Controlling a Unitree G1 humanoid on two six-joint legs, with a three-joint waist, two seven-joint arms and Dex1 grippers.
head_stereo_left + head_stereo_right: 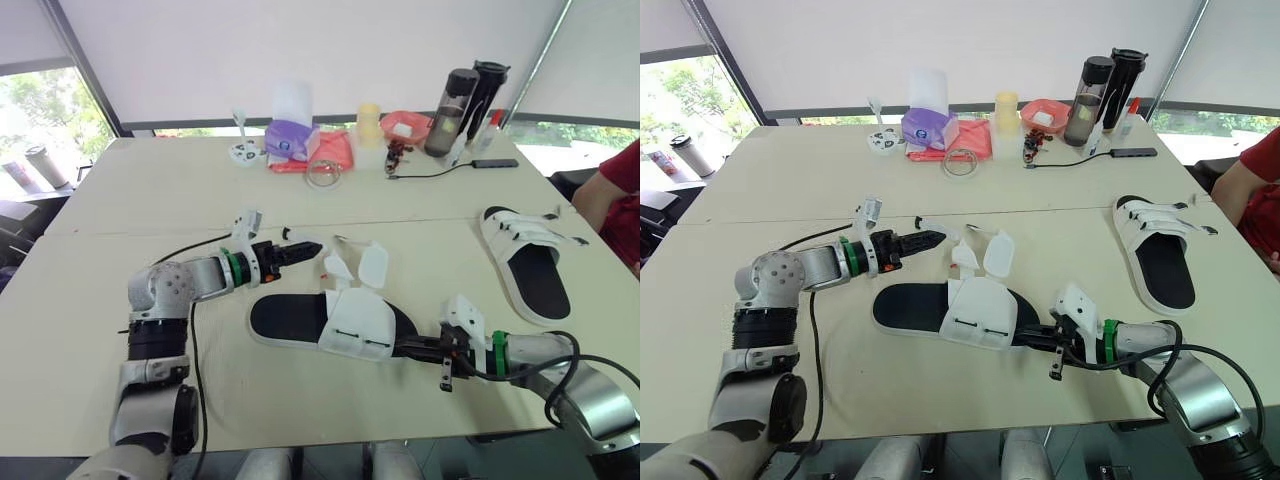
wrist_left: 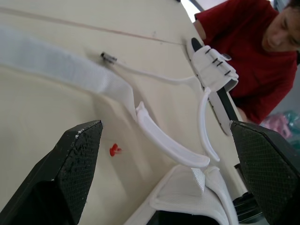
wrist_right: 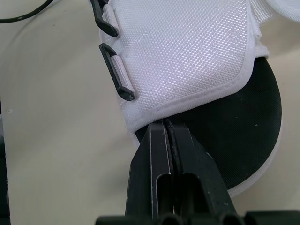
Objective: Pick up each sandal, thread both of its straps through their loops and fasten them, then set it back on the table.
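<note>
Beige table (image 1: 150, 190) under blinded windows. Clutter sits along the far edge: two dark bottles (image 1: 465, 105), a purple box (image 1: 290, 140) and a black cable (image 1: 440, 172). A person in red (image 1: 620, 190) sits at the far right.

Sandal A (image 1: 300, 318) is near centre, flat, lengthwise left to right, black footbed up. Its white upper flap sits over the right half and is unfastened. Sandal B (image 1: 535, 270) is well apart at the right, flat, with its straps lying across the footbed.

Right gripper (image 1: 402, 346) comes in low from the right. Its jaws are pinched together on the rim of sandal A's right end, just beside the flap edge. In the right wrist view the fingers (image 3: 157, 159) meet with the sole edge between them.

Left gripper (image 1: 308, 249) is on the far-left side of sandal A, pointing right with jaws wide and nothing in them. The loose straps (image 1: 372, 265) lie on the table just ahead of its tips, with no contact visible.

Two black loops (image 3: 117, 75) sit on the flap's near edge, with nothing threaded through them.
</note>
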